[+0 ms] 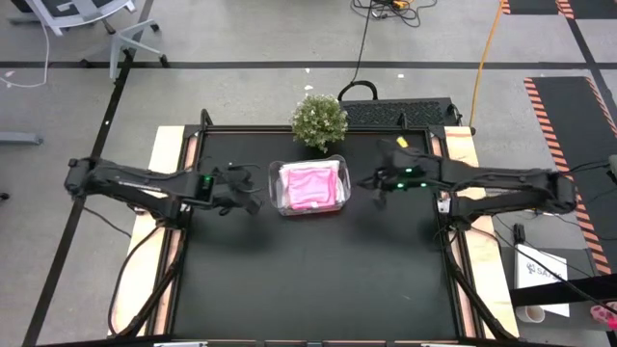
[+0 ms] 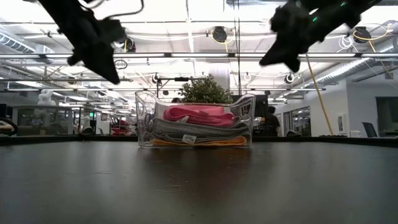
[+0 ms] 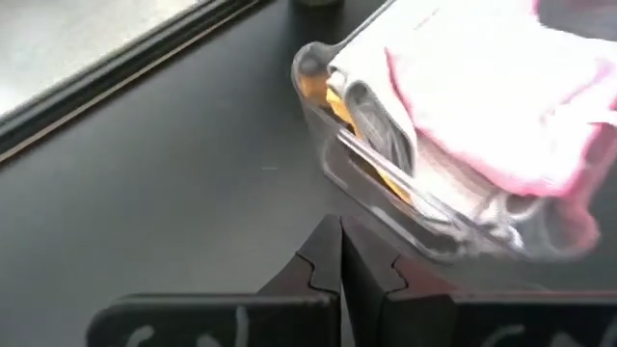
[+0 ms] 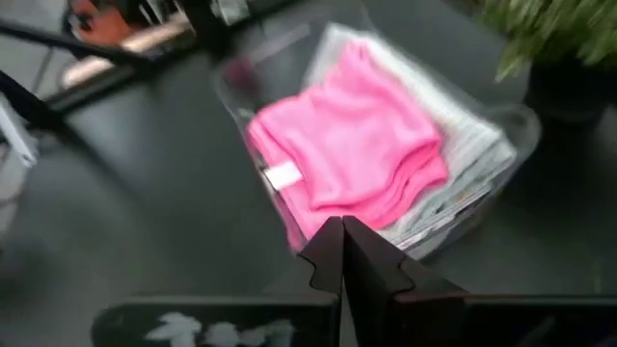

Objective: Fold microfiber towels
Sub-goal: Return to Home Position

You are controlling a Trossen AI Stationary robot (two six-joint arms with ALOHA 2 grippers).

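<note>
A clear plastic tub (image 1: 278, 198) stands at the middle of the black table and holds a stack of folded microfiber towels. The bright pink towel (image 1: 313, 185) lies on top, grey ones (image 2: 193, 131) sit beneath it and an orange-yellow one (image 2: 205, 142) is at the bottom. My left gripper (image 1: 253, 203) hangs shut just left of the tub, above the table. My right gripper (image 1: 370, 183) hangs shut just right of the tub, also raised. Neither holds anything.
A small potted plant (image 1: 319, 120) stands just behind the tub at the table's far edge. Bare black tabletop (image 1: 308, 280) stretches in front of the tub toward the near edge. Wooden side rails (image 1: 166, 154) border the table.
</note>
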